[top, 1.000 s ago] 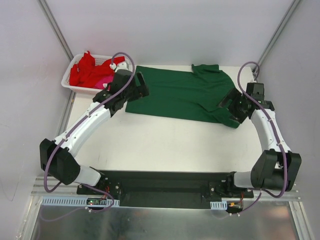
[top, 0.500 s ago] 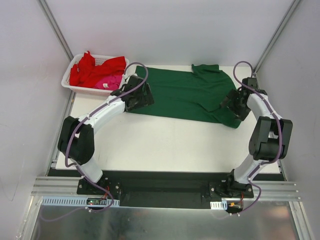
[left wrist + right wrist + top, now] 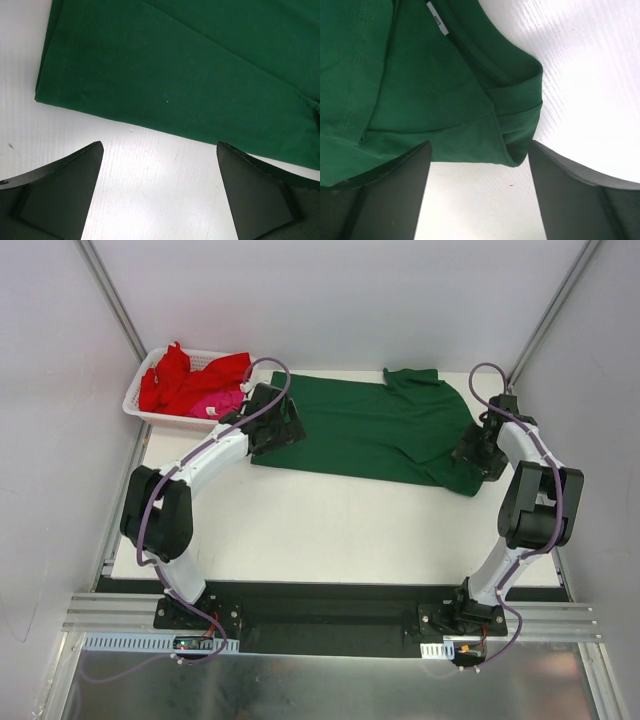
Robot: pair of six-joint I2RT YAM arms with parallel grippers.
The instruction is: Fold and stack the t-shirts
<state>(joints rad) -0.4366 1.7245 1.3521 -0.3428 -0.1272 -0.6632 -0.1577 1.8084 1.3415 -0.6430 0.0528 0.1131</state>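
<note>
White table (image 3: 330, 530), pale grey walls (image 3: 350, 300), metal frame posts (image 3: 110, 300) at far corners. White mesh basket (image 3: 135, 406) at far-left corner holds red tee (image 3: 170, 380) and pink tee (image 3: 215, 400).

Green t-shirt (image 3: 370, 430) lies flat on far half of table. Long axis left-right: hem left, neck with white label (image 3: 436, 17) right.

Left gripper (image 3: 160, 145) over bare table beside hem corner, fingers spread, nothing held.

Right gripper (image 3: 479, 145) at neck end, fingers apart astride collar fold. Contact with cloth unclear.
</note>
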